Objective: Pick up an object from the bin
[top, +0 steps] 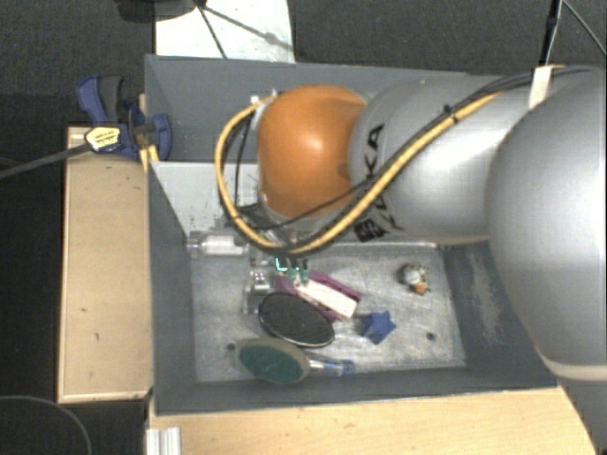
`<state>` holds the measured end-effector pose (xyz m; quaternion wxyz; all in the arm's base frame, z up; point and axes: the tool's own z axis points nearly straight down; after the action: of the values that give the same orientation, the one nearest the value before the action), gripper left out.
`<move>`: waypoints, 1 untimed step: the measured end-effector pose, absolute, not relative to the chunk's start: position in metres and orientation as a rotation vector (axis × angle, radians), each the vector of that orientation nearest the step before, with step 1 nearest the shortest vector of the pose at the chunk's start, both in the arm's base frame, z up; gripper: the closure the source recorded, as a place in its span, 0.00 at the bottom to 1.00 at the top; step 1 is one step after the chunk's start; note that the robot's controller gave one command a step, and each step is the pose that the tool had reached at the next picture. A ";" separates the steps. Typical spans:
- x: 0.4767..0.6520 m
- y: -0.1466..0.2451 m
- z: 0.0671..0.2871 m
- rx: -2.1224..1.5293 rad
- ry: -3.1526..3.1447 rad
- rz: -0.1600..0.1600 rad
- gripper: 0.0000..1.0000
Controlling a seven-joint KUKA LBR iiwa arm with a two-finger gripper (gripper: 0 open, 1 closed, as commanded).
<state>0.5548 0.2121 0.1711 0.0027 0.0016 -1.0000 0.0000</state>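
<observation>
Grey metal bin (213,325), mid-frame: your claw (275,275) hangs under the orange wrist cover (303,150), and you cannot tell its grip state. Nearest is the black oval disc (296,318), just below and right, with its long axis running left to right.

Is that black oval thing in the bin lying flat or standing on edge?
Lying flat: the black oval thing shows its whole broad face, resting on the bin floor.

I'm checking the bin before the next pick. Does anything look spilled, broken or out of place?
Nothing stands out. The black oval pad, dark green disc, pink and white block and small blue piece lie loose on the floor of the bin, none visibly broken.
</observation>
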 end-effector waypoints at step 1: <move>0.530 0.132 0.088 0.409 -3.134 -0.004 0.00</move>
<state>0.5305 0.1321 0.0879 -0.0094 0.1293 -0.9916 -0.0012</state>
